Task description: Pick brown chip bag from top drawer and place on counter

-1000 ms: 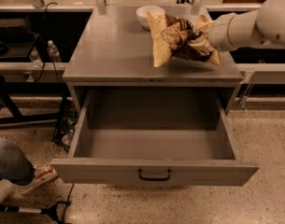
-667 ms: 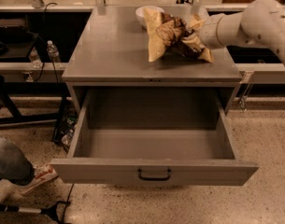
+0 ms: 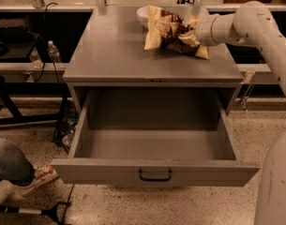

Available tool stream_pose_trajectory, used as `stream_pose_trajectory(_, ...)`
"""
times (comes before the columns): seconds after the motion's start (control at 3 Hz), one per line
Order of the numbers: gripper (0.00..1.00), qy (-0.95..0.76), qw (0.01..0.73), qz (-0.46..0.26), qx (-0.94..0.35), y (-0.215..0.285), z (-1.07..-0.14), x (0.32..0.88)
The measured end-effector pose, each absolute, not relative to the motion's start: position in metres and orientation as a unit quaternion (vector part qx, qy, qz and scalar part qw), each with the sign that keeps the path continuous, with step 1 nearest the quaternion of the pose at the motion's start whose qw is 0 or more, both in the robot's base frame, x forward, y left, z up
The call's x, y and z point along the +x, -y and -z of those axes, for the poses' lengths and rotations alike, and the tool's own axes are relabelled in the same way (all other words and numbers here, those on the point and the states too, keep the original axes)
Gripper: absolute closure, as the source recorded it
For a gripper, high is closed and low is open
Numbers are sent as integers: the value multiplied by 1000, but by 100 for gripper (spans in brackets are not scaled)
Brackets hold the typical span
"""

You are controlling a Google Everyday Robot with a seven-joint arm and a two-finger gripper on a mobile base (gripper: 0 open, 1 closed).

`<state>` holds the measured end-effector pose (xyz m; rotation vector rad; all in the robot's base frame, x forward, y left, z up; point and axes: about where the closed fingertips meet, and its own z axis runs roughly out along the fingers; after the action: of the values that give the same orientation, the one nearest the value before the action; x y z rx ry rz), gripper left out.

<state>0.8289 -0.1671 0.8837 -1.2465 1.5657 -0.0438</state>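
The brown chip bag (image 3: 167, 30), crumpled, with a dark brown middle and pale yellow ends, is at the back right of the grey counter (image 3: 109, 48), touching or just above its surface; I cannot tell which. My gripper (image 3: 193, 34) reaches in from the right on the white arm and is opening at the bag's right end, with the bag folded around it. The top drawer (image 3: 154, 171) is pulled fully out below the counter. Its inside shows nothing in it, and its black handle (image 3: 155, 175) is at the centre front.
A white bowl (image 3: 143, 14) stands at the counter's back edge, right behind the bag's left end. A water bottle (image 3: 52, 51) sits on a low shelf at left. A person's leg and shoe (image 3: 37, 177) are on the floor at lower left, next to a black pole (image 3: 25, 211).
My arm has carried the bag left and back across the counter, toward the white bowl. The bag now sits lower and more bunched. The drawer has not moved.
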Motion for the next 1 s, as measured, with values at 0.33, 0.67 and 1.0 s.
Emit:
stream_pose_trajectory(0.33, 31, -664, 547, 6, -511, 171, -887, 833)
stream_pose_trajectory(0.67, 9, -669, 553, -4, -496, 180, -891, 830)
stream_pose_trajectory(1.0, 0, -675, 562, -4, -477, 198, -900, 819)
